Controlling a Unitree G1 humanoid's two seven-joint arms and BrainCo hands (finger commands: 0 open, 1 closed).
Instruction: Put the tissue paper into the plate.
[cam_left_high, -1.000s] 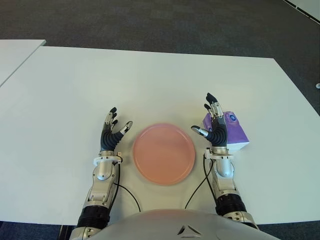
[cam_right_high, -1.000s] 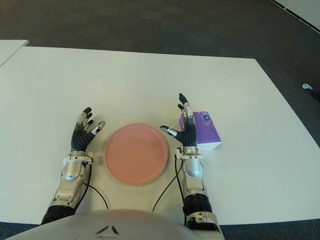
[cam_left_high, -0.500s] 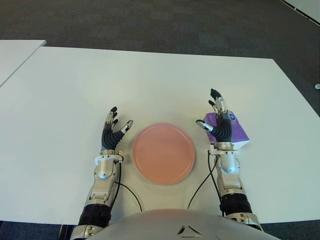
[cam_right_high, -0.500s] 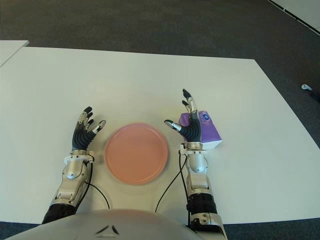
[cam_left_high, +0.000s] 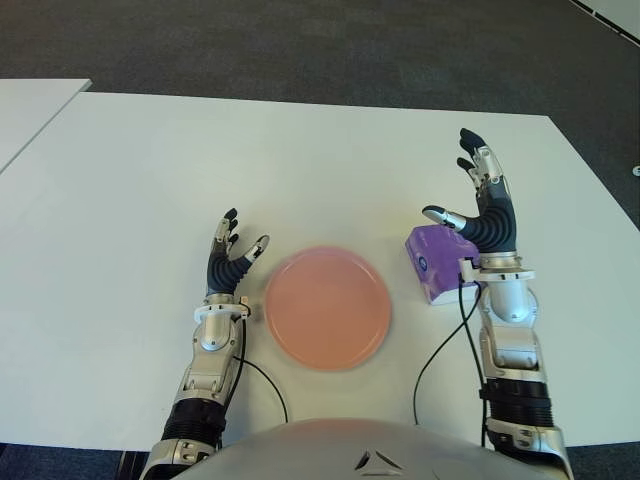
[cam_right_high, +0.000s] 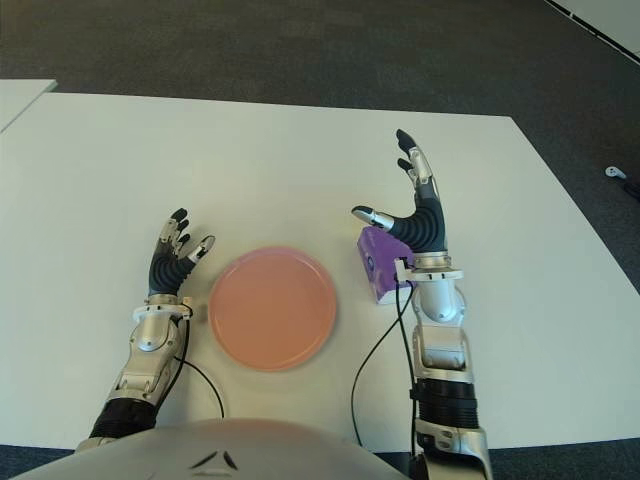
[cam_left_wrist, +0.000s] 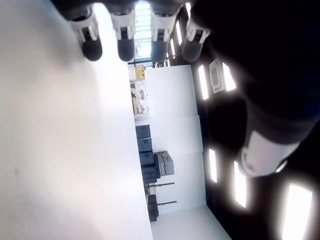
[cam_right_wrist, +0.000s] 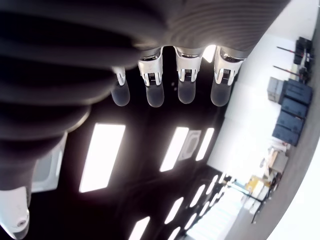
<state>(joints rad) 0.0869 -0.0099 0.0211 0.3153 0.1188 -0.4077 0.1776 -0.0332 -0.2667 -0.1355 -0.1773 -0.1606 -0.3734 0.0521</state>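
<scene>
A purple tissue pack (cam_left_high: 436, 262) lies on the white table (cam_left_high: 300, 160), just right of the round pink plate (cam_left_high: 327, 306), which holds nothing. My right hand (cam_left_high: 478, 207) is raised above and a little right of the pack, fingers spread, palm turned toward the plate, holding nothing; its wrist hides the pack's right edge. My left hand (cam_left_high: 229, 261) shows just left of the plate with its fingers spread and empty. In the right eye view the pack (cam_right_high: 384, 260) and plate (cam_right_high: 271, 307) sit close together, a small gap between them.
A second white table (cam_left_high: 30, 110) shows at the far left edge. Dark carpet (cam_left_high: 300, 40) lies beyond the table's far edge. Black cables (cam_left_high: 440, 350) run from both wrists back toward my body near the table's front edge.
My right hand has moved up and a little to the right. The pack has not moved. The left hand has barely moved.
</scene>
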